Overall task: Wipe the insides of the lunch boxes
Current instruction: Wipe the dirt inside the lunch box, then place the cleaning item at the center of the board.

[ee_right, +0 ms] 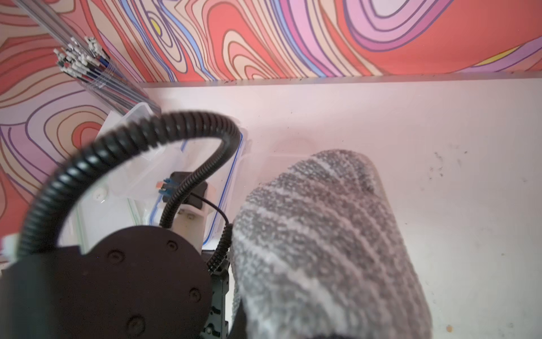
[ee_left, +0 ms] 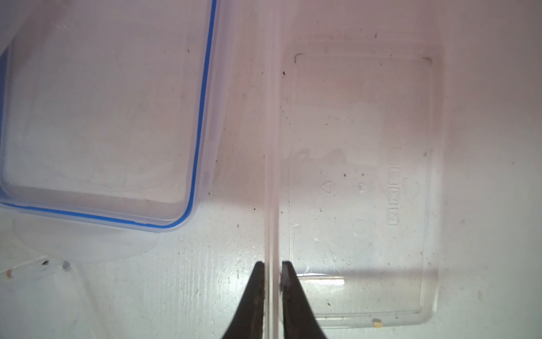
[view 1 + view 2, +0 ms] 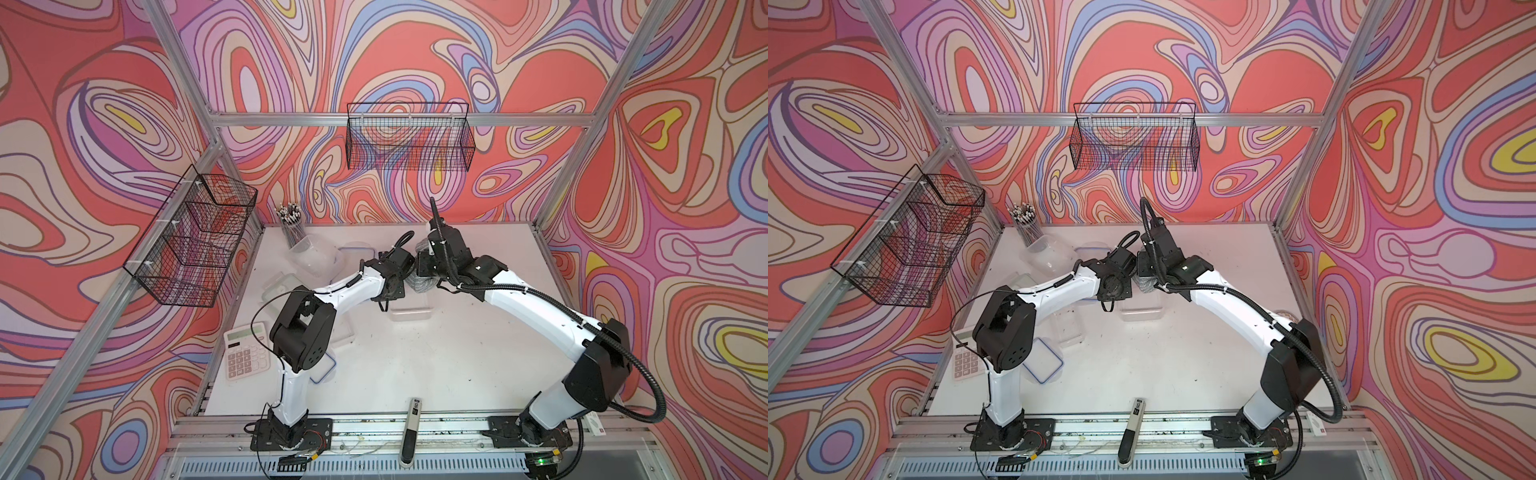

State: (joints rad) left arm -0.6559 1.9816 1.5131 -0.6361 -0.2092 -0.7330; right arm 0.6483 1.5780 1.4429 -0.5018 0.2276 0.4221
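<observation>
Front rail: a slim black-and-white handset [image 3: 412,432] lies on the near side of the centre lunch box [image 3: 409,315], well apart from it. To the near left of that box, a calculator [image 3: 245,353] sits at the edge of the desk [image 3: 457,365]. A blue-rimmed lid [image 3: 1043,360] lies flat near the calculator, partly under the left arm. A second lunch box [image 3: 1069,328], clear and open, stands between that lid and the centre box.

Centre lunch box: upright, lid off, mid-desk. The left wrist view shows dark specks, droplets and one tan crumb [image 2: 377,323] on its floor. The left gripper [image 2: 273,281] straddles its left wall from above. One of the fingers [image 2: 255,302] is outside and one inside, both very close to the plastic. Whether they pinch it cannot be told.

The right gripper [image 3: 424,269] hangs over the far edge of the centre box. Its fingers are closed on a grey striped cloth [image 3: 419,286] that hides them. Contact between cloth and box cannot be confirmed.

Beyond the centre box, to the far left: another blue-rimmed lid [image 3: 358,250], a large clear lunch box [image 3: 316,259], and a pen cup [image 3: 291,232] at the desk corner.
</observation>
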